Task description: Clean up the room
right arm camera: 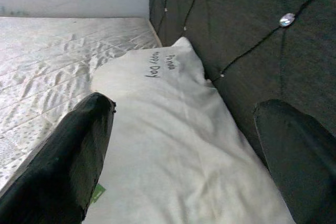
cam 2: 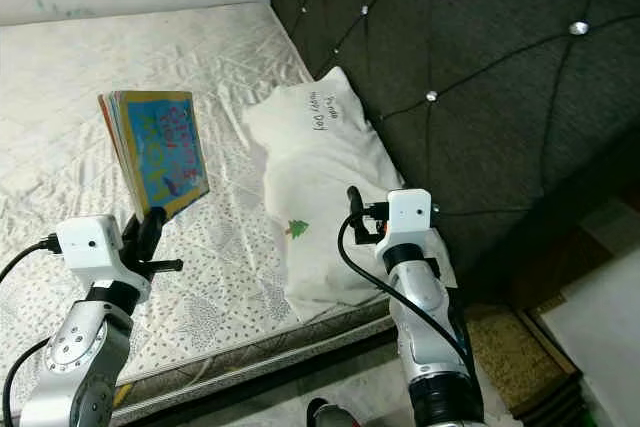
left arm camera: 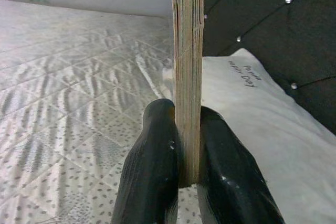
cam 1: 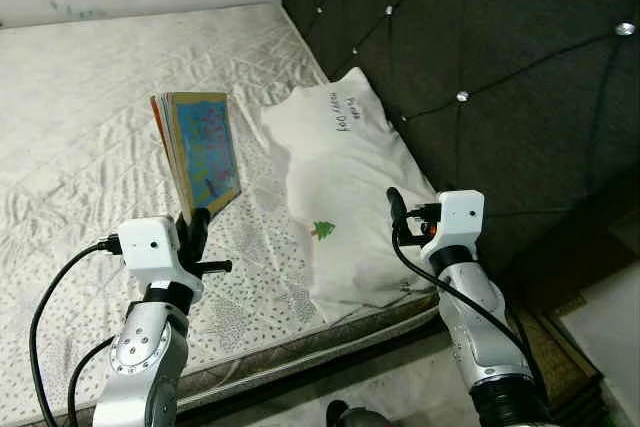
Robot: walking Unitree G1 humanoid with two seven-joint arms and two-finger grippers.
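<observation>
The left hand is clenching the lower edge of a stack of thin picture books, holding it upright above the near left part of the bed. The left wrist view is showing both black fingers pressing on either side of the stack's page edges. The front cover is showing bright blue with red marks; what is printed on it is probably a children's drawing, though it is too small to read.

The right hand is hovering released over the near end of the white pillow, its fingers standing well apart in the right wrist view. The pillow is lying on the right side of the bed, just beside the dark tufted headboard, with handwriting near its far end and a small green tree mark near its near end.
</observation>
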